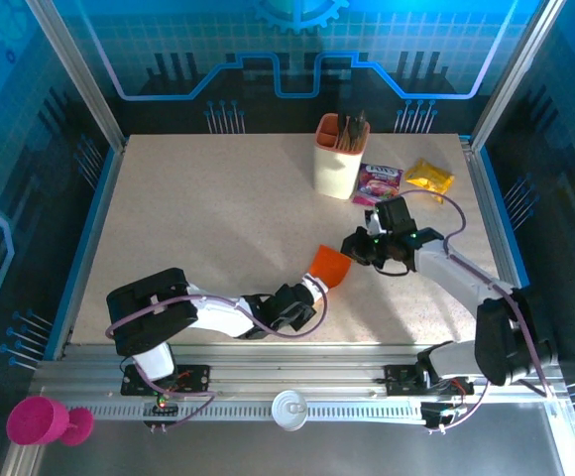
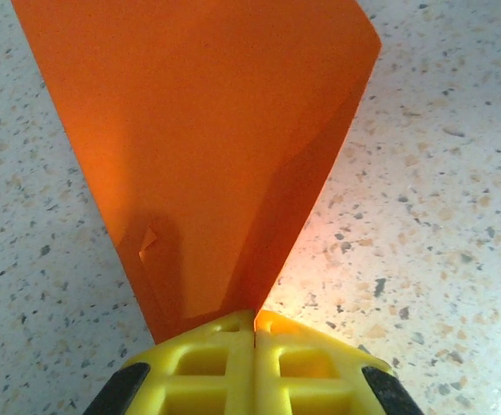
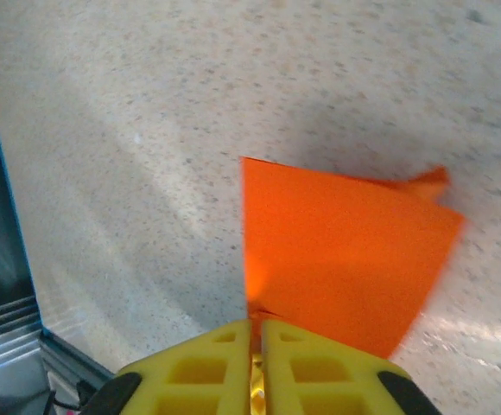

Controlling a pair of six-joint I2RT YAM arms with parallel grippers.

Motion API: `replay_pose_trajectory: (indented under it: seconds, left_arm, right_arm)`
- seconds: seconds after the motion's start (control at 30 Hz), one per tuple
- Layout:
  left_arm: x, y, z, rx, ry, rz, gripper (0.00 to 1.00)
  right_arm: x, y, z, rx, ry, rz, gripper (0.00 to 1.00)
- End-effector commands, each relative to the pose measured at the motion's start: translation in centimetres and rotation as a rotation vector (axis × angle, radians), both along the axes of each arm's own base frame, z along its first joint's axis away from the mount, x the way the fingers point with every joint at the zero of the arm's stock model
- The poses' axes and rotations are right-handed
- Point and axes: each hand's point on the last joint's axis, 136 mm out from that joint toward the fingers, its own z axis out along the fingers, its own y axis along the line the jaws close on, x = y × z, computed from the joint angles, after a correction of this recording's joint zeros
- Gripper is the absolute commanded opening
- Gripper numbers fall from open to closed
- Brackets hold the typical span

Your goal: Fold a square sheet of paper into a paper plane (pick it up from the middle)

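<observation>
The square sheet of paper point(image 1: 331, 268), bright orange, is folded into a layered wedge and held just above the table point(image 1: 218, 228) between both arms. My left gripper point(image 1: 314, 289) is shut on its narrow lower-left end. In the left wrist view the yellow fingers point(image 2: 216, 363) meet at that gripper point(image 2: 255, 318), and the paper point(image 2: 207, 147) fans out wide beyond them with a crease down its right side. My right gripper point(image 1: 352, 248) is closing on the opposite upper-right edge. In the right wrist view that gripper point(image 3: 256, 327) is closing on a corner of the paper point(image 3: 337, 251).
A peach cup point(image 1: 339, 159) holding dark utensils stands at the back right. Beside it lie a purple snack packet point(image 1: 379, 182) and a yellow packet point(image 1: 429, 177). A pink cup point(image 1: 40, 421) lies off the table at the near left.
</observation>
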Motion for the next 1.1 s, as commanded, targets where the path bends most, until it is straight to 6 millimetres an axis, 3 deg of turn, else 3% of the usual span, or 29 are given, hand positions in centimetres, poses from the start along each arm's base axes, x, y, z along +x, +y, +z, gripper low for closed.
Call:
replay_pose_trajectory:
  seconds: [0.0,0.3,0.5,1.07]
  left_arm:
    - [-1.2,-0.8,0.0,-0.028,0.014,-0.090,0.00]
    - [-0.4,-0.7,1.5,-0.048,-0.014,-0.089,0.01]
    - [0.3,-0.3,1.8,-0.065,-0.004,-0.083,0.01]
    - [0.1,-0.2,0.8,-0.103,0.060,-0.081,0.00]
  right_arm:
    - [-0.5,2.0,0.2,0.046,0.005,0.167,0.08]
    - [-2.5,6.5,-2.0,0.080,0.057,0.385,0.00]
    - [-2.5,7.0,-4.3,0.087,0.106,0.395,0.00]
    - [-1.1,7.0,-7.8,0.039,0.189,0.407,0.00]
